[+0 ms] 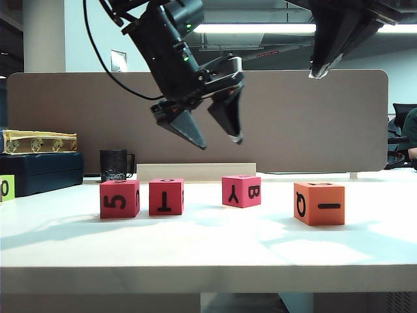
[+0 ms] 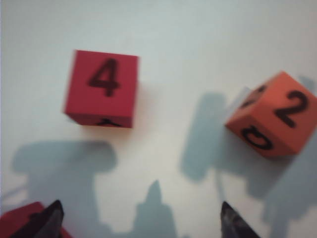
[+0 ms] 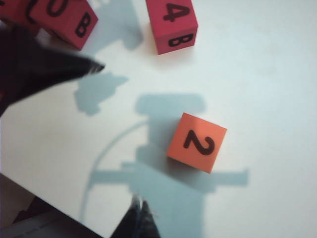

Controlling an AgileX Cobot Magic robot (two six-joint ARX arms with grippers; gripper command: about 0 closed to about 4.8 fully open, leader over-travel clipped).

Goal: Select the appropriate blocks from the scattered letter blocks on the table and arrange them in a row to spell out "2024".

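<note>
sitting in a loose row on the white table (image 1: 195, 248), left to right: a red block (image 1: 120, 198) showing 5, a red block (image 1: 166, 196) showing t, a red block (image 1: 241, 190) with 4 on top, an orange block (image 1: 319, 203) with 2 on top. hovering above the gap between the t and 4 blocks, left gripper (image 1: 218, 138) with fingers spread wide, holding nothing. hanging high over the orange block, right gripper (image 1: 319, 72) pinched together, empty. lying just right of the left gripper, the 4 block, probably nearest for that arm.

3 pink-red blocks (image 1: 119, 198) — 1 orange block (image 1: 318, 203)
</note>
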